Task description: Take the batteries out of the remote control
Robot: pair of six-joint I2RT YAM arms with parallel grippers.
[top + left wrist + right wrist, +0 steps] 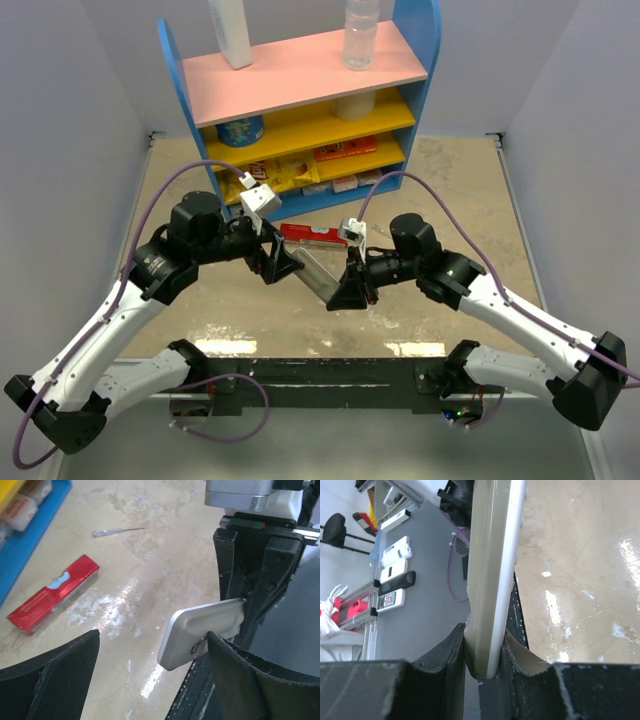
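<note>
The right gripper (482,652) clamps one end of the remote control (492,555), whose other end sits between the wide-open, empty left gripper (150,675), and no batteries seem out yet.

The scene held: one remote control (210,622) | one red box (52,594) | one thin stick (117,531) | one blue shelf unit (300,78) | one white bottle (230,32) | one clear bottle (360,36)

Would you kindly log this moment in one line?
right gripper: shut on remote control | left gripper: open at its other end | batteries unseen
</note>
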